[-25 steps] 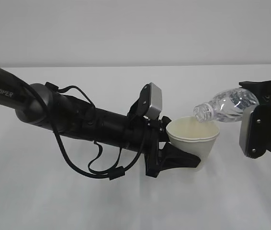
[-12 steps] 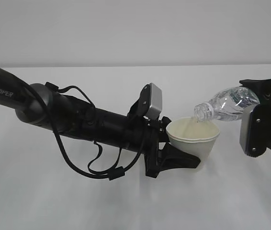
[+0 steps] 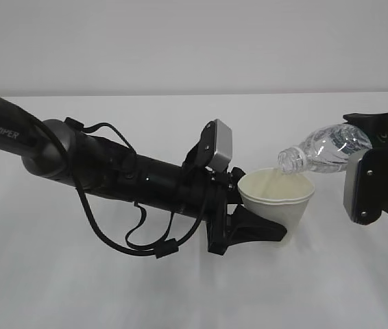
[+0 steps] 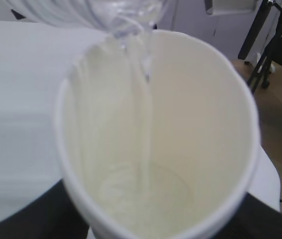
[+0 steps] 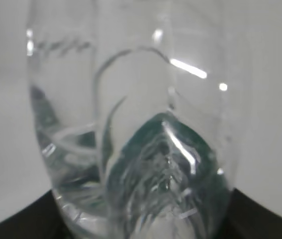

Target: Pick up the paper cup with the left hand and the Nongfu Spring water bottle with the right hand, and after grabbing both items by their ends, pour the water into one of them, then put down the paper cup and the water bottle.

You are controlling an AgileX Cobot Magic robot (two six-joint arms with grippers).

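Note:
My left gripper (image 3: 266, 223) is shut on the white paper cup (image 3: 277, 201), holding it just above the table, mouth tilted toward the right. My right gripper (image 3: 376, 147) is shut on the base end of the clear Nongfu Spring water bottle (image 3: 324, 151), which lies tipped neck-down, its open mouth over the cup's rim. In the left wrist view a thin stream of water (image 4: 143, 119) runs from the bottle neck (image 4: 126, 17) down the cream inside of the paper cup (image 4: 201, 114) and pools at the bottom. The right wrist view is filled by the water bottle (image 5: 146, 149).
The white table (image 3: 77, 288) stretches below both arms, with a plain pale wall behind. Black cables (image 3: 132, 240) hang under the left arm. A dark stand (image 4: 273, 45) and brown floor show past the table edge in the left wrist view.
The bottle is still tipped, its neck staying over the cup. The left arm and the cup are where they were.

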